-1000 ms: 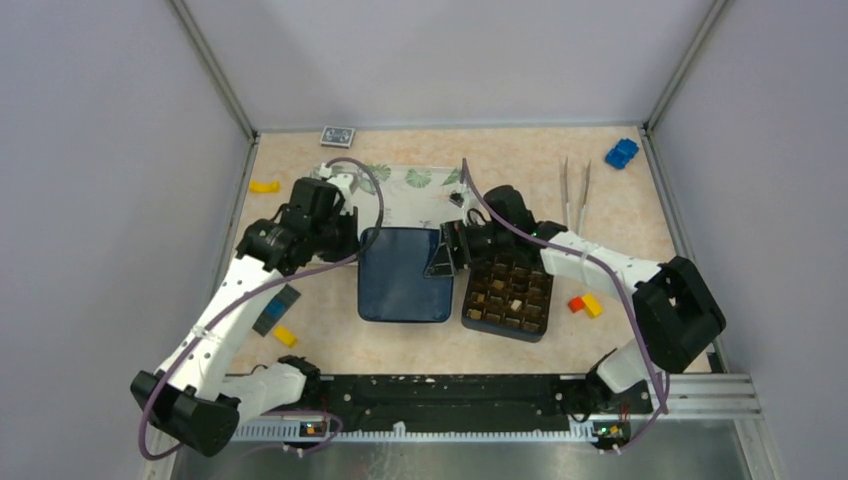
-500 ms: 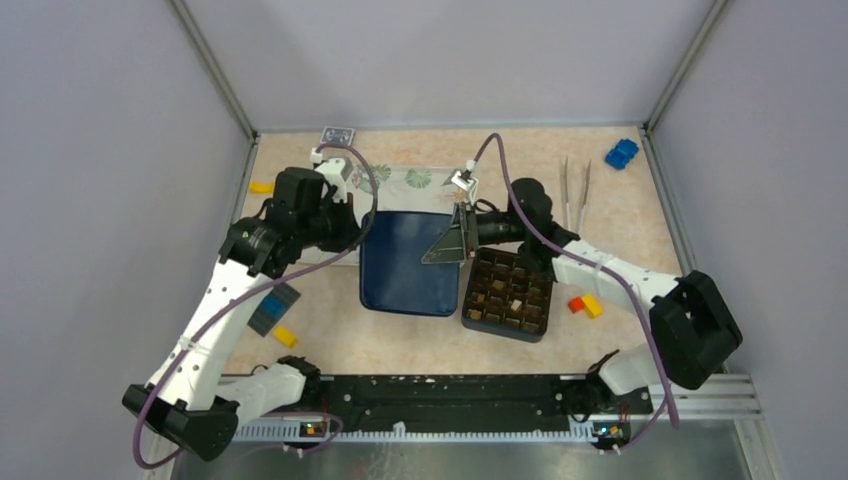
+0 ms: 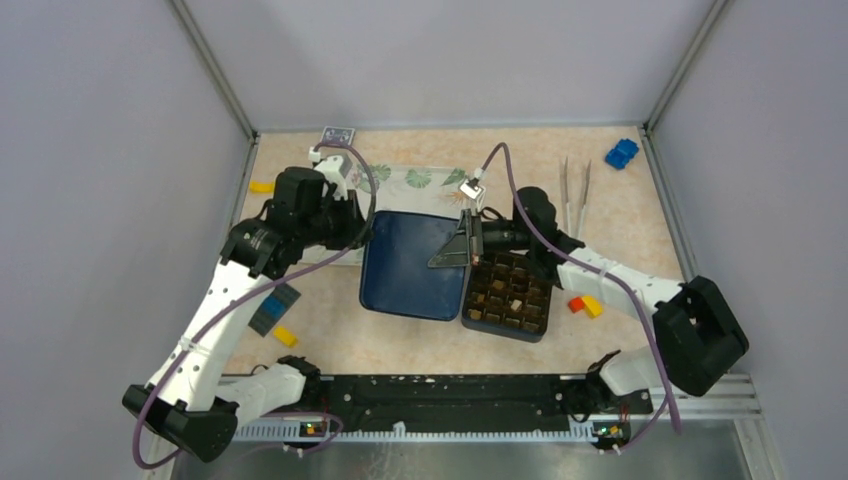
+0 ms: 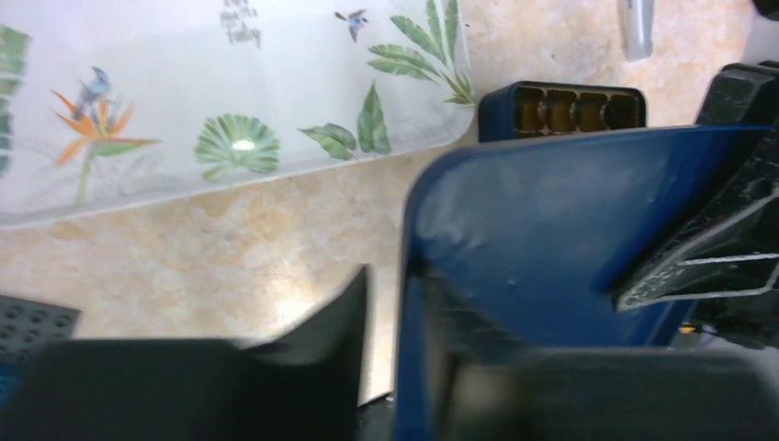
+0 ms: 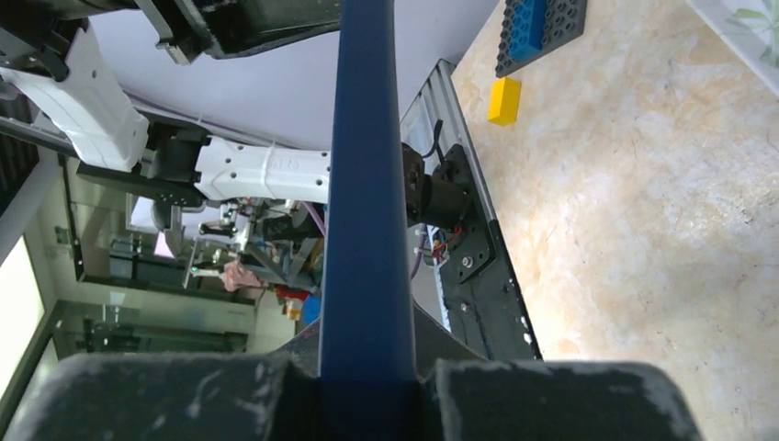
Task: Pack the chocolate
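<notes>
While right gripper (image 5: 366, 369) is clenched on one edge of the blue lid (image 3: 410, 265), the lid runs edge-on between its pads. Left gripper (image 4: 397, 312) straddles the opposite edge. A sliver of table shows between one finger and the lid, so it's not actually gripping. Chocolate pieces (image 3: 516, 303) sit in cells of the gridded box (image 3: 476, 318), just beside the right jaws, well apart from the left ones.

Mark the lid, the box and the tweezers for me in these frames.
lid (image 3: 405, 270): top view, middle of its blue face.
box (image 3: 505, 331): top view, on its near wall.
tweezers (image 3: 565, 190): top view, on the left prong.
</notes>
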You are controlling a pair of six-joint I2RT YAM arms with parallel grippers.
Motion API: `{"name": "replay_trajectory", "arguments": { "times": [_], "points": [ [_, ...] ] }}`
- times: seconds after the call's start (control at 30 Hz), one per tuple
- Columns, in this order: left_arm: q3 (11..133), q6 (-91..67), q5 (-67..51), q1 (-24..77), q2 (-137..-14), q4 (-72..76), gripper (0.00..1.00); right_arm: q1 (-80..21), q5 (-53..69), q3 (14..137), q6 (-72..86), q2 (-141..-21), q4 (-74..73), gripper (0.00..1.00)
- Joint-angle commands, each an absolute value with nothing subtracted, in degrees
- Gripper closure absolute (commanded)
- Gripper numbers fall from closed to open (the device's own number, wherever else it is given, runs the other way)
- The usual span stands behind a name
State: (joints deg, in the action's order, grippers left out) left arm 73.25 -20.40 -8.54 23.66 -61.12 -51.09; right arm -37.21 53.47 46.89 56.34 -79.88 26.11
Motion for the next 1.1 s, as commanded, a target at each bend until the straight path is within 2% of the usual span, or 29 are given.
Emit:
{"name": "replay_trajectory", "arguments": {
  "times": [0.0,0.03,0.07,0.23,0.37,0.47,0.63,0.8,0.9,0.97,1.07],
  "points": [
    [73.2,-23.0,-6.1,23.1,-60.9,-47.0,0.56,-37.3,49.5,51.4,49.1,-74.8,16.6,1.00],
    [73.2,-23.4,-5.6,23.0,-60.8,-46.8,0.36,-37.3,45.2,53.2,45.1,-73.6,10.1,1.00],
    [73.3,-23.7,-5.0,22.9,-60.6,-46.7,0.25,-37.3,42.1,54.8,42.6,-72.8,5.4,1.00],
    [77.0,-23.4,-3.9,21.2,-61.3,-48.1,0.03,-37.3,23.7,63.2,31.1,-69.2,-15.6,1.00],
    [82.4,-21.8,-7.4,15.6,-63.4,-51.6,0.01,-37.8,3.3,72.7,21.7,-67.8,-33.8,1.00],
    [83.4,-21.7,-15.9,10.0,-64.8,-51.3,0.01,-40.3,-11.8,77.4,16.5,-66.5,-42.4,1.00],
    [84.5,-24.9,-31.5,7.6,-71.3,-48.0,0.01,-54.9,-46.8,84.2,10.8,-69.9,-57.3,1.00],
    [76.3,-37.9,-46.3,8.1,-74.4,-31.8,0.01,-65.2,-69.2,82.5,14.6,-76.4,-66.3,1.00],
    [71.6,-51.8,-50.0,10.8,-75.5,-15.3,0.01,-68.3,-73.3,75.8,9.0,-73.9,-57.4,1.00],
    [70.5,-59.2,-51.9,12.3,-77.5,-9.1,0.01,-69.4,-72.9,68.9,-1.5,-69.3,-44.2,1.00],
    [73.9,-64.6,-55.3,13.4,-83.0,-9.3,0.01,-72.0,-73.1,57.9,-18.6,-62.1,-19.0,1.00]
  ]
}}
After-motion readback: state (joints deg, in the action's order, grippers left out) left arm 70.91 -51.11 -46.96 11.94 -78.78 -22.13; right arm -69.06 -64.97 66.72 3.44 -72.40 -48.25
